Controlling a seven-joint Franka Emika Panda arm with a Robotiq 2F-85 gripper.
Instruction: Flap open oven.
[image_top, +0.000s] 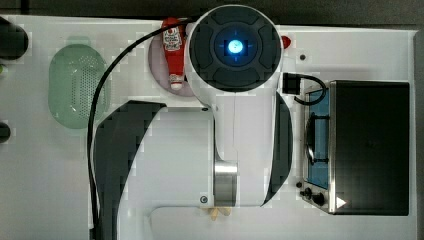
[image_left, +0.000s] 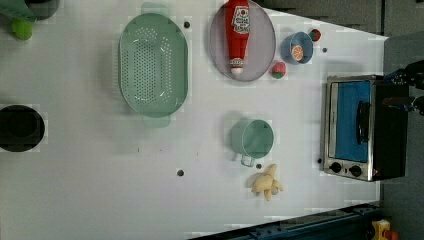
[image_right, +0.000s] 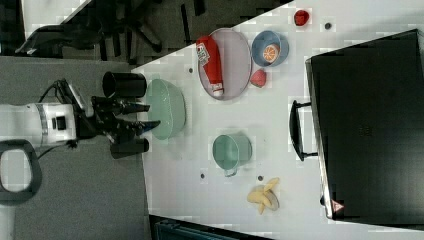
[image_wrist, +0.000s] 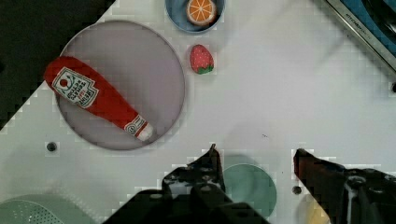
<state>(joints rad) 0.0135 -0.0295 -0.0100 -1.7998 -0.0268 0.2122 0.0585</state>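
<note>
Black steel and blue glass, the oven (image_left: 357, 129) stands shut at the tabletop's edge, probably heavy and rigid with a breakable door, best taken by its dark bar handle (image_left: 363, 122), while the gripper (image_wrist: 254, 158) hangs wide apart, empty.

Top view looks straight down, arm's base blocking mid-table. Left view & right view also look down on the table (image_left: 300, 125), rotated; both share the oven (image_left: 362, 127) & ketchup bottle (image_right: 211, 62). Wrist view looks down close at the plate (image_wrist: 154, 65), between spread gripper (image_wrist: 256, 158) fingers.
</note>
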